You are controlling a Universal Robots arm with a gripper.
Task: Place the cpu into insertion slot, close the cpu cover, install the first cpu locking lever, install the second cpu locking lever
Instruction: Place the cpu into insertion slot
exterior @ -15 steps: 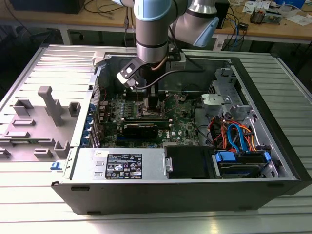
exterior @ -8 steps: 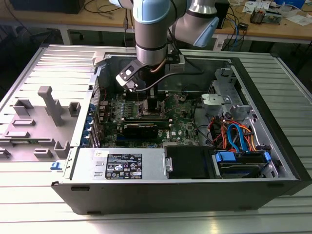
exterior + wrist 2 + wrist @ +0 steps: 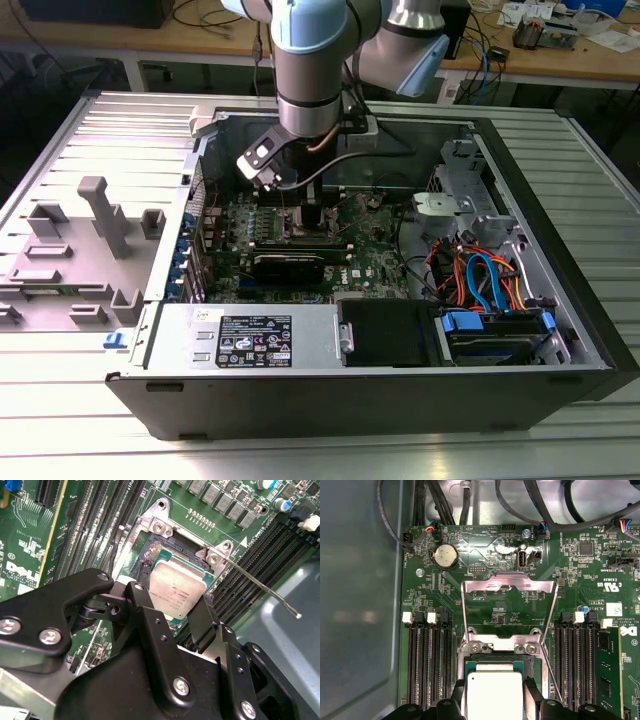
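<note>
Plainly, the claw [image 3: 495, 702] is pinching the cpu [image 3: 495, 690] by two opposite edges, its black fingers [image 3: 458, 700] against the green substrate. The chip sits over the insertion slot [image 3: 495, 660]; whether it is fully seated I cannot tell. The cpu cover [image 3: 510, 585] stands swung up and open behind the slot.

I judge the chip light, stiff and slick on its metal top, with a fragile pin field beneath it. The bare edges are therefore the right hold, and it wants setting down flat, without sliding.

The first wrist view looks straight down and shows the open cover's whole frame. The second wrist view comes in at a slant and shows a thin locking lever [image 3: 260, 585] sticking out free beside the slot. The exterior view gives the arm [image 3: 310, 90] reaching into the open computer case [image 3: 560, 300] on the desk [image 3: 300, 455].
</note>
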